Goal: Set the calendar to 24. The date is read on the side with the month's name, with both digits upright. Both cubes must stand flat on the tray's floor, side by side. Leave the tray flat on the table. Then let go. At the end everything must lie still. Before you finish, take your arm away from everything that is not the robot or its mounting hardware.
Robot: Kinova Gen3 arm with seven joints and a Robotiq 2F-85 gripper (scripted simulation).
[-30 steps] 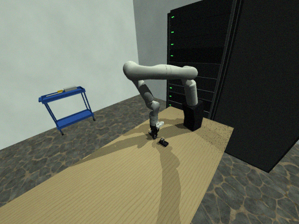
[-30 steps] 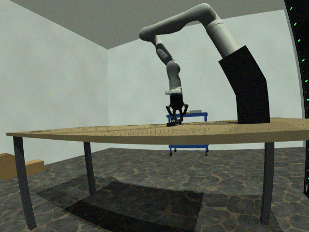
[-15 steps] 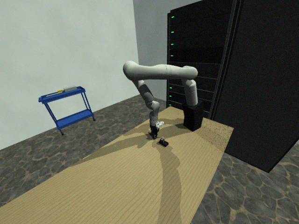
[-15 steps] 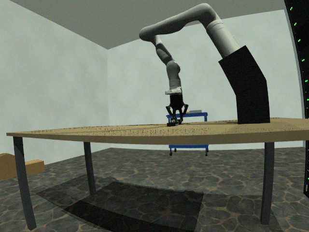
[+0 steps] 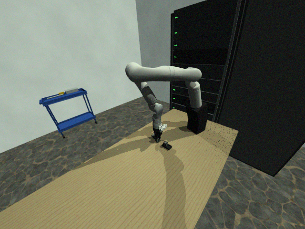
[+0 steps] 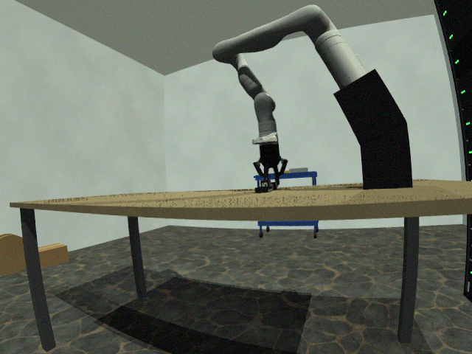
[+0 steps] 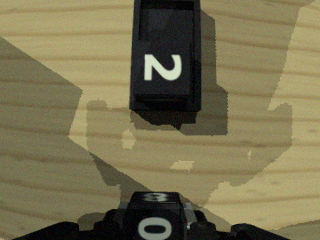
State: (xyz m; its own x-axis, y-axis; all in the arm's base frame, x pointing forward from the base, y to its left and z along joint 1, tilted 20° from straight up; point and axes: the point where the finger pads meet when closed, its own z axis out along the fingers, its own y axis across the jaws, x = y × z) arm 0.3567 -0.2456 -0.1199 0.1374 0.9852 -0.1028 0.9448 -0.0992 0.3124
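Spanning the room between its long edges, the pale wooden counter (image 5: 123,184) (image 6: 228,211) (image 7: 40,150) is seen carrying a calendar still to be set. By the white jointed arm (image 5: 160,74) (image 6: 266,37), the black two-fingered claw (image 5: 157,140) (image 6: 271,184) (image 7: 155,217) is held low, toward the end edge by the arm's mounting. The black rectangular tray (image 5: 168,148) (image 6: 262,189) (image 7: 197,75) is set just beside it, between the counter's long edges and well apart from its corners, and appears to be lying flat. One black cube with white digits (image 5: 165,142) (image 6: 264,184) (image 7: 150,90) is seated in one end of the tray, and the other end is vacant. A second black digit cube (image 7: 137,222) is gripped by the claw outside the tray; whether it is lifted cannot be told. A 2 is shown on the seated cube's top, a 0 on the held one. The month's side and its reading cannot be made out. Left to be done, it is judged: a 4 turned upright to the month's side, placement beside the seated cube, a check of the 2, release and withdrawal.
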